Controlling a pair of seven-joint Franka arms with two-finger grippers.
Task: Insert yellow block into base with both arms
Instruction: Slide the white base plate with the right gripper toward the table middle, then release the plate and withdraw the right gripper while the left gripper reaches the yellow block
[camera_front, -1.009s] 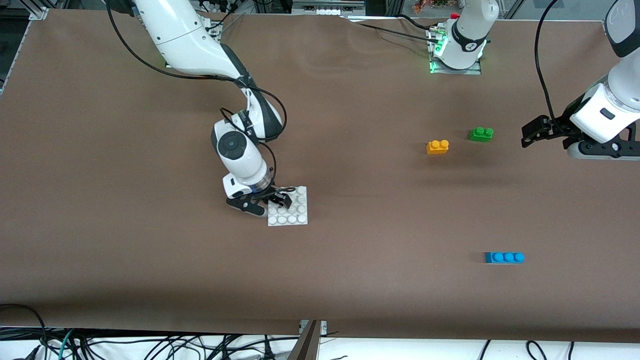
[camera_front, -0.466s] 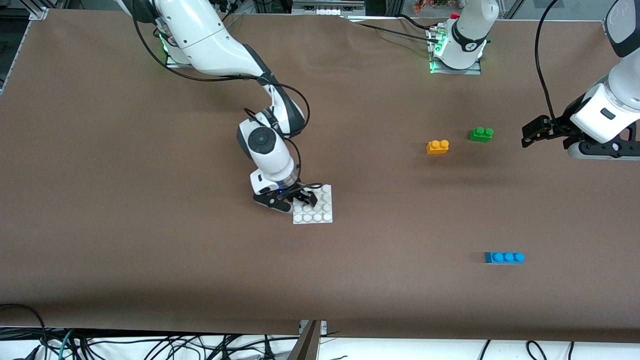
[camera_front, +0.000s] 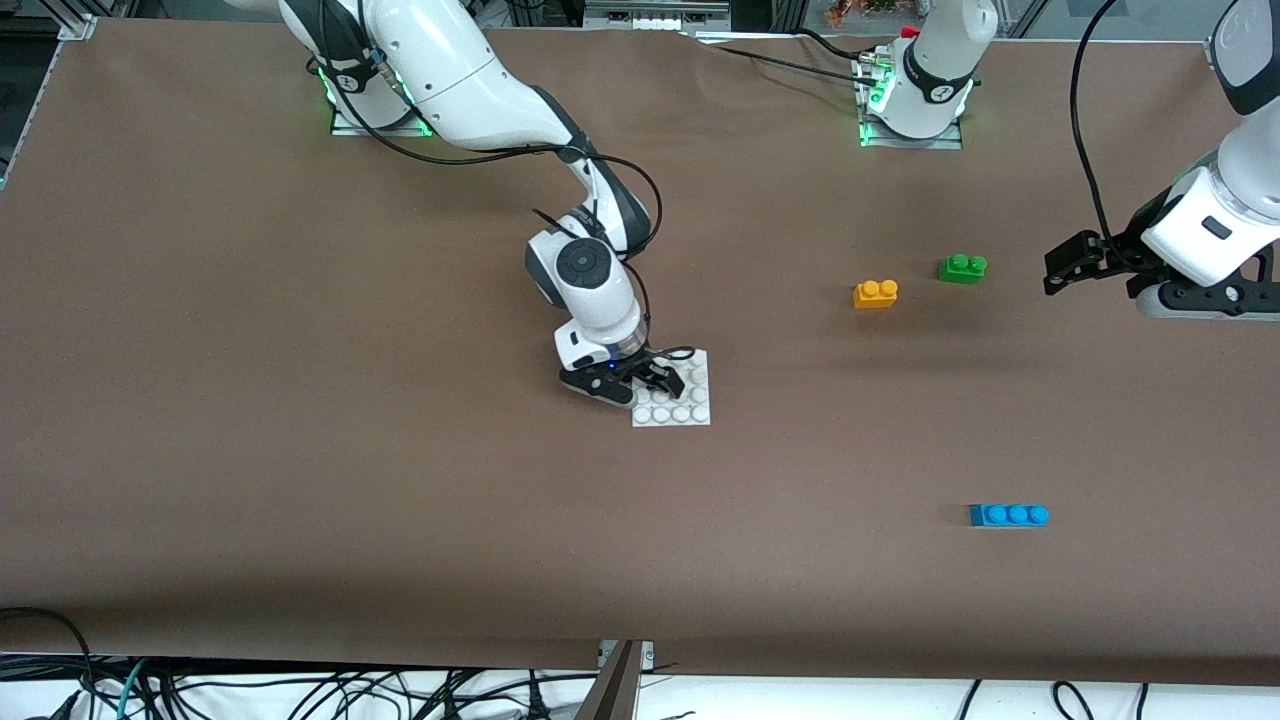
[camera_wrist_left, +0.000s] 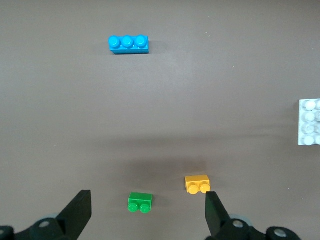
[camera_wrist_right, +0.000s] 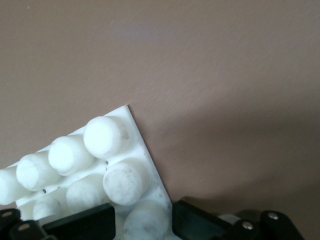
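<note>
Nearest the front camera lies a blue brick (camera_front: 1008, 514); farther off, your right gripper (camera_front: 648, 381) has its jaws clamped on a corner of the base (camera_front: 685, 405), low on the surface. Farther still, the yellow block (camera_front: 875, 293) sits untouched beside a green brick (camera_front: 962, 268). Your left gripper (camera_front: 1072, 262) waits near them, jaws wide and empty, and I think it must pick up the yellow block next.

base (camera_wrist_left: 309, 122): cut by frame edge | right tool (camera_front: 652, 378): perhaps hides one corner stud
</note>
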